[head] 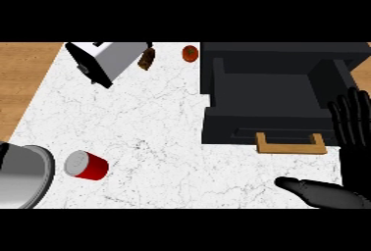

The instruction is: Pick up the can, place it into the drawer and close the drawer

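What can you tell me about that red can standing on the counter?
The can is red with a pale silvery end. It stands upright on the white marbled counter, near the view's lower left, its silvery end facing up. It looks like metal and undented. A large grey metal vessel sits just left of it, seemingly not touching. No hand is on it; the open drawer is far to its right.

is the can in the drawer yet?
No. The red can stands upright on the white counter, far left of the open dark drawer, and neither hand touches it.
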You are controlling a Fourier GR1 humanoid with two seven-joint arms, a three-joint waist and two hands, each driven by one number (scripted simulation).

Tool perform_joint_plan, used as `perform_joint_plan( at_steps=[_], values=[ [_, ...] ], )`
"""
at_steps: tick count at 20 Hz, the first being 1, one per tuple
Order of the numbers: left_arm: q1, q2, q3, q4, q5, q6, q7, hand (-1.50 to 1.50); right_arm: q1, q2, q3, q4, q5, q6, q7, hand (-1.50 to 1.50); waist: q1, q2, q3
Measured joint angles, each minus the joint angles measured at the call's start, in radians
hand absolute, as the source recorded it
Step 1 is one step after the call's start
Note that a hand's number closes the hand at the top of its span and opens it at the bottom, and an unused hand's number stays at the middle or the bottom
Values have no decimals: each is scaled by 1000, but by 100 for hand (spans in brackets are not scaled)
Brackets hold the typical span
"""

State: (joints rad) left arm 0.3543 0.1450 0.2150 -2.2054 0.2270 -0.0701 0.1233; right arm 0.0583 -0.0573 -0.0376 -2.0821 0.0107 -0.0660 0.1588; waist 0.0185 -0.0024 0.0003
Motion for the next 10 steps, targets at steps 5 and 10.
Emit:
perform_joint_plan(
  at_steps=[5,10],
  values=[
    [66,20,111,-55,110,-20,98,-150,21,-22,-44,-10,-36,16,46,-150,-8,0,0],
    [49,21,167,-73,154,-40,162,-150,34,-30,-72,9,-60,39,35,-150,-14,1,0]
  ],
)
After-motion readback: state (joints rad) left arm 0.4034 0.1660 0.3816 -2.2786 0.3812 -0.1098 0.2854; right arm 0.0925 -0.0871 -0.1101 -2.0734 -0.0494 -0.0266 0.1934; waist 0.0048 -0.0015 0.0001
